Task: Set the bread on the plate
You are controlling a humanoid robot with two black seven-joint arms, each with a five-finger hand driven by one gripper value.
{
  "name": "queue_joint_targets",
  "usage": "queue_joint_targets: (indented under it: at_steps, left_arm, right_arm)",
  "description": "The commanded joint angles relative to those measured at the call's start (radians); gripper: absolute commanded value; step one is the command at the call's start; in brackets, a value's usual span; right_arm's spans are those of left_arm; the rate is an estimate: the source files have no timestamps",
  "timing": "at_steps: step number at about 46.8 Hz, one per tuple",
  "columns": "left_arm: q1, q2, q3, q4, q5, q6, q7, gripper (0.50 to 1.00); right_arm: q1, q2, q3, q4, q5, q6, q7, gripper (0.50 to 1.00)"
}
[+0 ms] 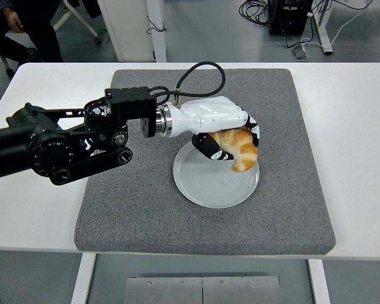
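- The bread (239, 148) — a golden croissant — is clasped in the left hand (225, 130), one tip pointing down over the far right part of the plate (206, 183). Whether it is still above the plate's surface, and by how much, or already touching cannot be told from this angle.
- The white-shelled hand is wrapped over the croissant from above, dark fingers (209, 149) curled beneath it (a firm hold, nothing released).
- To finish well, I judge the hand should drift a little toward the plate's centre, since the croissant hangs near the rim — then lower until the bread rests on the plate before the fingers loosen.
- Opening slowly should keep the curved pastry from rolling off onto the grey mat (139, 215).
- The right arm does not show over the white table (348, 152).
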Motion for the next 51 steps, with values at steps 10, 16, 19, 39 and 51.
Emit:
queue_joint_targets:
  at_steps: [10, 16, 19, 39, 51]
  left_arm:
    - [0.053, -0.032, 0.0, 0.068, 0.023, 0.006, -0.008, 0.5]
    - [0.073, -0.033, 0.0, 0.085, 0.023, 0.009, -0.008, 0.5]
    - [0.086, -0.045, 0.001, 0.102, 0.029, 0.02, -0.009, 0.5]
    - [0.127, -0.082, 0.001, 0.155, 0.062, 0.038, -0.023, 0.5]
    - [0.13, -0.084, 0.003, 0.157, 0.063, 0.04, -0.024, 0.5]
  right_arm:
    - [0.0, 0.0, 0.0, 0.0, 0.0, 0.0, 0.0, 1.0]
    - [0.0, 0.0, 0.0, 0.0, 0.0, 0.0, 0.0, 1.0]
    - [0.0, 0.0, 0.0, 0.0, 0.0, 0.0, 0.0, 1.0]
    - [0.0, 0.0, 0.0, 0.0, 0.0, 0.0, 0.0, 1.0]
    - [0.0, 0.0, 0.0, 0.0, 0.0, 0.0, 0.0, 1.0]
